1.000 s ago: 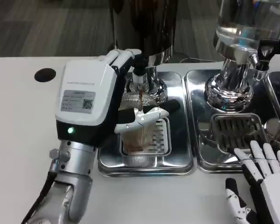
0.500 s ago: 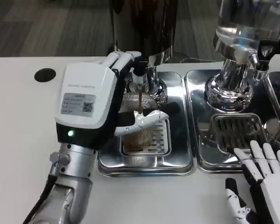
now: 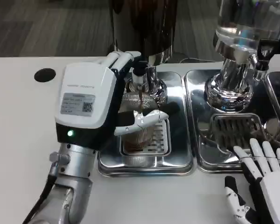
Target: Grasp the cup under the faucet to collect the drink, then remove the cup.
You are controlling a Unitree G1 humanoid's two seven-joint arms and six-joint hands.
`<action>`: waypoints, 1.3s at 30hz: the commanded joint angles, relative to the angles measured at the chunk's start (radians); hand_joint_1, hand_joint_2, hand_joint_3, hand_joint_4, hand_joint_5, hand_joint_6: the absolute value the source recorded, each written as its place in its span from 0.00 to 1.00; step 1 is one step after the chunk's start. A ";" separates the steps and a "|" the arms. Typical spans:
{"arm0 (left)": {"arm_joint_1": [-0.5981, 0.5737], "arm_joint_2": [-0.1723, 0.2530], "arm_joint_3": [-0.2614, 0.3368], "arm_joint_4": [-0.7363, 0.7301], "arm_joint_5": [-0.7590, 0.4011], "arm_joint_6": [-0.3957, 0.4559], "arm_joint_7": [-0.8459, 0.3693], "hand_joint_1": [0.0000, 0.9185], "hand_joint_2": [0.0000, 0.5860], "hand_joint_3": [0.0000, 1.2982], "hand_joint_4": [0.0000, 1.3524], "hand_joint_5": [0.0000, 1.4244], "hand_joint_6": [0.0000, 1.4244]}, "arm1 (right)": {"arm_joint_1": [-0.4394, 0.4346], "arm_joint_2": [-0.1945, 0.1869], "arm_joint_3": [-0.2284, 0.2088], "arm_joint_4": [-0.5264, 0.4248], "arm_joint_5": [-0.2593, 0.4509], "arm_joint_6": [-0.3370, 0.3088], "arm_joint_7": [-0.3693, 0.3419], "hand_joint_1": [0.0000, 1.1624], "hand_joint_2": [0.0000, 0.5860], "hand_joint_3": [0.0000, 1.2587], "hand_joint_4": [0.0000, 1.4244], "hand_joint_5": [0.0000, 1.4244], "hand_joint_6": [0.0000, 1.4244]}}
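While the cup [image 3: 139,122] stands on the grate of the left drip tray [image 3: 177,164], directly beneath the faucet [image 3: 139,79] of the dark dispenser [image 3: 144,23], the left hand [image 3: 98,105] is beside it, thumb across the front and fingers [image 3: 123,58] up on the faucet's handle. It looks clear and ribbed, thin-walled, with brown drink in its base. Judgement: light and easily crushed, slippery when wet, and prone to spill as it fills; a moderate hold at mid-height, kept upright, suits it best. A thin stream appears to fall from the faucet, though this is hard to confirm. On the counter's near right edge [image 3: 210,196] the right hand [image 3: 263,179] lies flat, fingers spread, holding nothing, just before the right drip tray [image 3: 200,158] under the clear dispenser [image 3: 238,46].
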 commanded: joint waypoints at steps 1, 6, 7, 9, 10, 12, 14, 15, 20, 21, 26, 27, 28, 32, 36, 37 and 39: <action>0.027 0.015 -0.018 0.024 0.013 -0.008 -0.010 0.00 0.12 0.35 0.32 0.48 0.61 | -0.002 0.003 0.002 -0.002 -0.004 0.002 0.003 0.01 0.79 0.14 0.01 0.00 0.00; 0.028 0.014 -0.023 0.024 0.025 -0.005 -0.005 0.00 0.12 0.35 0.32 0.48 0.61 | -0.003 0.004 0.004 -0.003 -0.006 0.004 0.004 0.01 0.79 0.14 0.01 0.00 0.00; 0.028 0.013 -0.022 0.025 0.024 -0.005 -0.006 0.00 0.12 0.35 0.32 0.48 0.61 | -0.002 0.004 0.004 -0.003 -0.005 0.005 0.005 0.01 0.79 0.14 0.01 0.00 0.00; 0.027 0.013 -0.021 0.026 0.022 -0.005 -0.005 0.00 0.12 0.35 0.32 0.48 0.61 | 0.000 0.003 0.003 -0.004 -0.005 0.005 0.004 0.01 0.79 0.14 0.01 0.00 0.00; 0.027 0.013 -0.021 0.027 0.021 -0.005 -0.005 0.00 0.12 0.35 0.32 0.48 0.61 | 0.001 0.002 0.002 -0.005 -0.005 0.005 0.004 0.01 0.79 0.14 0.01 0.00 0.00; 0.027 0.014 -0.021 0.027 0.023 -0.005 -0.004 0.00 0.12 0.35 0.32 0.48 0.61 | 0.002 0.001 0.001 -0.006 -0.004 0.005 0.004 0.01 0.79 0.14 0.01 0.00 0.00; 0.030 0.015 -0.020 0.026 0.023 -0.005 -0.003 0.00 0.12 0.35 0.32 0.48 0.61 | 0.003 0.000 0.002 -0.006 -0.005 0.005 0.003 0.01 0.80 0.14 0.01 0.00 0.00; 0.032 0.017 -0.018 0.024 0.024 -0.004 -0.002 0.00 0.12 0.35 0.32 0.48 0.61 | 0.004 0.000 0.002 -0.006 -0.006 0.005 0.003 0.01 0.80 0.14 0.01 0.00 0.00; 0.036 0.020 -0.014 0.019 0.024 0.000 0.001 0.00 0.12 0.35 0.32 0.48 0.61 | 0.002 0.003 0.005 -0.005 -0.007 0.006 0.004 0.01 0.81 0.14 0.01 0.00 0.00; 0.036 0.021 -0.013 0.019 0.024 0.000 0.001 0.00 0.12 0.35 0.32 0.48 0.61 | 0.001 0.004 0.006 -0.005 -0.008 0.006 0.004 0.01 0.81 0.14 0.01 0.00 0.00; 0.035 0.022 -0.015 0.013 0.026 0.001 -0.001 0.00 0.12 0.35 0.32 0.48 0.61 | 0.001 0.004 0.007 -0.005 -0.008 0.007 0.003 0.01 0.81 0.14 0.01 0.00 0.00; 0.036 0.021 -0.015 0.013 0.027 0.002 -0.001 0.00 0.12 0.35 0.32 0.48 0.61 | 0.002 0.003 0.007 -0.006 -0.007 0.007 0.002 0.01 0.81 0.14 0.01 0.00 0.00; 0.036 0.021 -0.016 0.013 0.027 0.002 -0.001 0.00 0.12 0.35 0.32 0.48 0.61 | 0.003 0.003 0.006 -0.006 -0.006 0.007 0.002 0.01 0.81 0.14 0.01 0.00 0.00; 0.037 0.018 -0.020 0.013 0.030 0.003 -0.001 0.00 0.12 0.35 0.32 0.48 0.61 | 0.006 0.001 0.004 -0.007 -0.005 0.005 0.001 0.01 0.81 0.14 0.01 0.00 0.00; 0.033 0.018 -0.018 0.008 0.031 0.006 -0.004 0.00 0.12 0.35 0.32 0.48 0.61 | 0.007 0.001 0.004 -0.007 -0.004 0.004 0.000 0.01 0.81 0.14 0.01 0.00 0.00; 0.032 0.018 -0.017 0.008 0.031 0.006 -0.005 0.00 0.12 0.35 0.32 0.48 0.61 | 0.007 0.001 0.004 -0.006 -0.003 0.003 0.000 0.01 0.81 0.14 0.01 0.00 0.00; 0.031 0.017 -0.015 0.004 0.032 0.010 -0.003 0.00 0.12 0.34 0.31 0.47 0.58 | 0.007 0.001 0.004 -0.004 -0.002 0.002 -0.001 0.01 0.81 0.14 0.01 0.00 0.00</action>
